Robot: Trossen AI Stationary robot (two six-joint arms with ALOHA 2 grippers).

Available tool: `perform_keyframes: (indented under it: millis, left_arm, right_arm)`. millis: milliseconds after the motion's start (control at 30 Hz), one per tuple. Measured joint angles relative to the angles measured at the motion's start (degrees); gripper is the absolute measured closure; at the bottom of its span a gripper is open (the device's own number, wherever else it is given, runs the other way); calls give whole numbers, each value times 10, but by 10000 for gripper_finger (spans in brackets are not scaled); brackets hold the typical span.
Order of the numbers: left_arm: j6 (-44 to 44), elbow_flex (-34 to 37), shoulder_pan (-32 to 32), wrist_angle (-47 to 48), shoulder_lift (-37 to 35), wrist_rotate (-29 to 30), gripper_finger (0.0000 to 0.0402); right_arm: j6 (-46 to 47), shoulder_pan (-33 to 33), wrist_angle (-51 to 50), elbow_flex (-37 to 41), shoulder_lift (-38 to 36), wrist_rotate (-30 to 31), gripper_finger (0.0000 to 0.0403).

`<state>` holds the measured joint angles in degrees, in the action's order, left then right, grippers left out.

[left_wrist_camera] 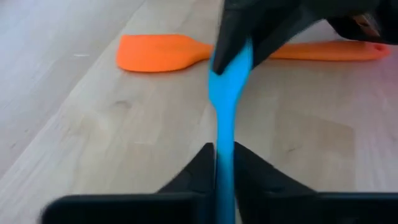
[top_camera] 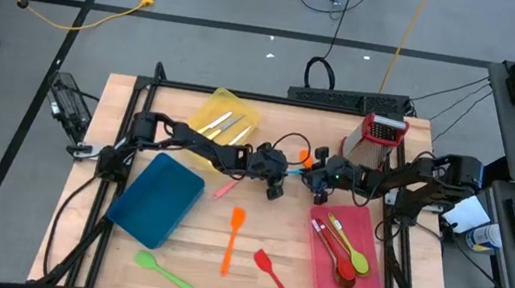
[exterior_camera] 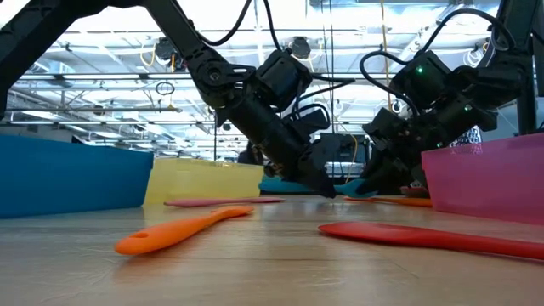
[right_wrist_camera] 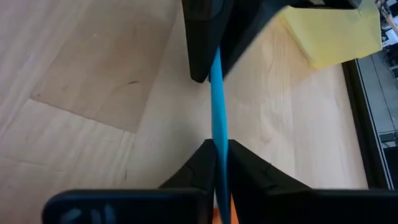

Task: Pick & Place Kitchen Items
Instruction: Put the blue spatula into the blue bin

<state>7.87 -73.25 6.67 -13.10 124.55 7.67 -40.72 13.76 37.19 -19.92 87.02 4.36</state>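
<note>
1. The table [top_camera: 79,190] carries three trays for sorting utensils.
2. At mid-table, the left gripper [left_wrist_camera: 222,163] and right gripper [right_wrist_camera: 219,155] each pinch one end of the blue spatula [left_wrist_camera: 225,112], likely a handover.

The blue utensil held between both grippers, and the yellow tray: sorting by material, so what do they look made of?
Blue utensil: probably silicone or soft plastic, going by its matte, even colour. Yellow tray: likely thin plastic; it looks slightly translucent with a smooth sheen.

Yellow tray [top_camera: 210,109] sits behind the blue tray [top_camera: 157,198]; pink tray [top_camera: 367,232] right, probably a grater [top_camera: 377,141] behind it.
</note>
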Motion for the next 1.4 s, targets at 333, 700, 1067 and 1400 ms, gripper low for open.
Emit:
perform_keyframes:
  millis: [333, 700, 1067, 1400]
  left_arm:
    - [21, 0, -4, 6, 0, 4, 387]
    - [39, 0, -12, 135, -69, 23, 388]
    - [86, 0, -102, 399, -282, 187, 388]
    - [382, 0, -258, 712, -400, 290, 389]
  right_arm:
    - [77, -2, 8, 0, 0, 1, 328]
    - [123, -82, 42, 0, -80, 59, 295]
    - [184, -135, 40, 0, -192, 61, 297]
    - [229, -139, 26, 1, -189, 60, 298]
